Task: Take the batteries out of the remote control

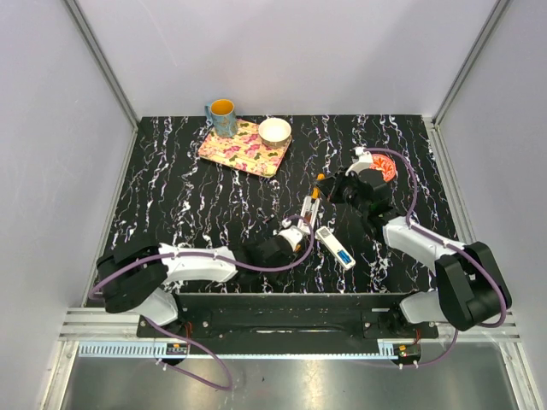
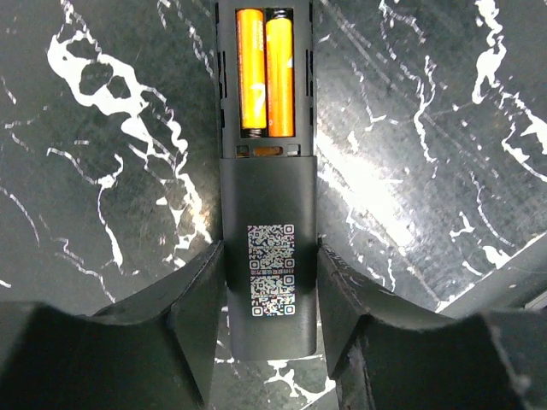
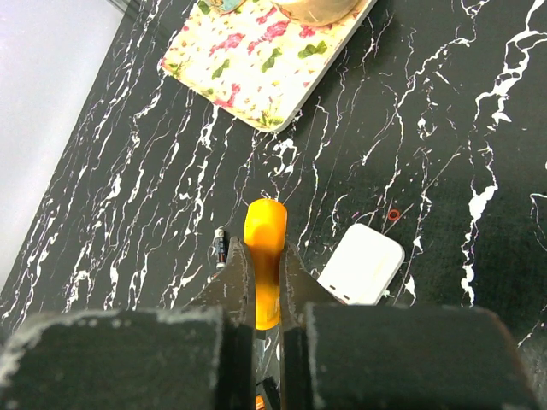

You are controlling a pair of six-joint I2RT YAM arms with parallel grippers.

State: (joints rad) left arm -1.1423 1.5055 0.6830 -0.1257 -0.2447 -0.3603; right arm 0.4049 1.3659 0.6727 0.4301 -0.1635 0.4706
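Left pincer [image 2: 271,265] is clamped narrow on the lower end of a dark remote [image 2: 269,196], one finger against each long side. The right pincer [image 3: 265,253] is squeezed almost closed on a slim orange object [image 3: 265,224] that sticks out past its fingertips; I cannot tell what that object is. Both pincers work near the middle of the black, white-veined counter [image 1: 188,205]. At the far side lies a floral tray [image 1: 235,152], with a blue mug [image 1: 222,118] at its far left corner and a pale bowl [image 1: 274,131] on its far right corner. A white remote [image 1: 335,248] lies flat just to the right of the left pincer. The dark remote lies back up with its cover off, and two orange batteries [image 2: 265,73] sit side by side in the open compartment.
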